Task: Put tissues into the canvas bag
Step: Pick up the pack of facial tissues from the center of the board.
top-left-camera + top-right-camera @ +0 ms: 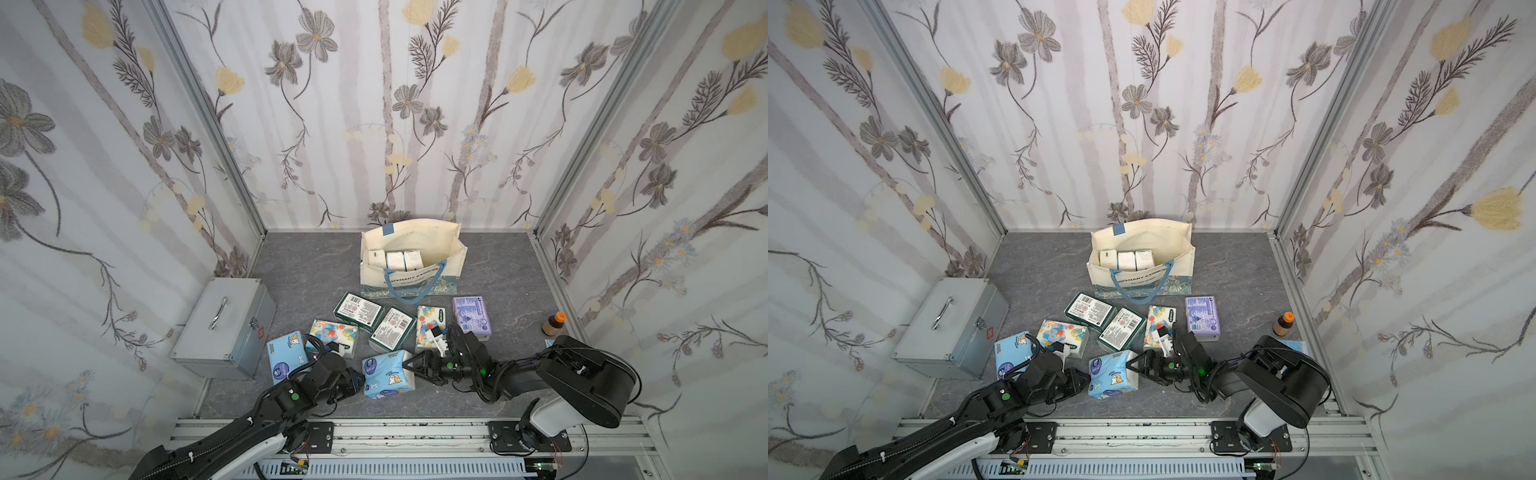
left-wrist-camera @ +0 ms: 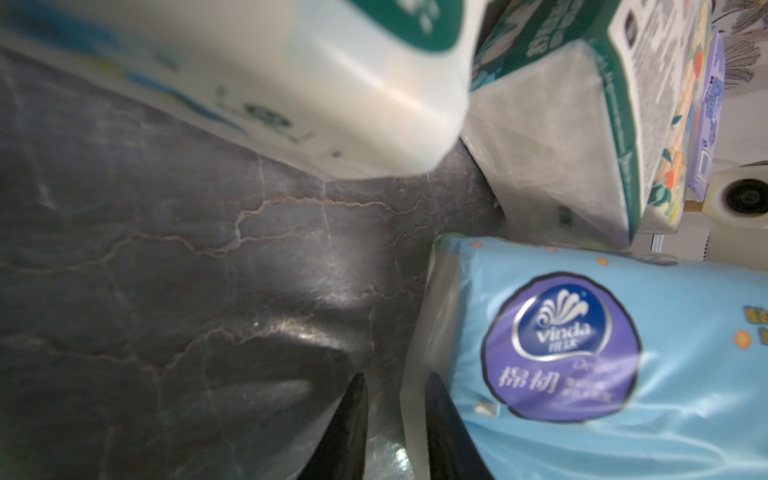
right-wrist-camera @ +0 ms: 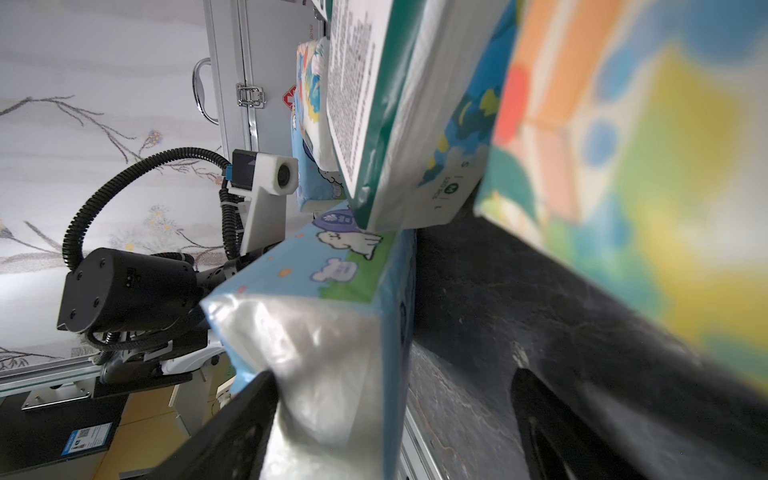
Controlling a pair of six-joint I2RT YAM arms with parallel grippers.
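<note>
The cream canvas bag [image 1: 449, 249] [image 1: 1179, 249] stands open at the back with three tissue packs [image 1: 395, 259] inside. On the floor in front lie two dark green packs [image 1: 358, 311] [image 1: 392, 328], two elephant-print packs [image 1: 332, 334] [image 1: 430, 328], a lavender pack [image 1: 471, 313] and a light blue pack [image 1: 284, 361]. Another light blue pack [image 1: 388, 374] [image 1: 1113, 374] [image 2: 582, 353] [image 3: 316, 291] sits tilted between both arms. My left gripper [image 1: 360, 380] [image 2: 392, 378] is shut narrowly on that pack's clear end flap. My right gripper [image 1: 411, 368] [image 3: 395, 374] stands open around the opposite end, one finger touching it.
A silver metal case [image 1: 224, 328] lies at the left. A small brown bottle [image 1: 554, 324] stands by the right wall, with a blue packet [image 1: 550, 343] beside it. The aluminium rail [image 1: 395, 432] runs along the front edge. Papered walls close in three sides.
</note>
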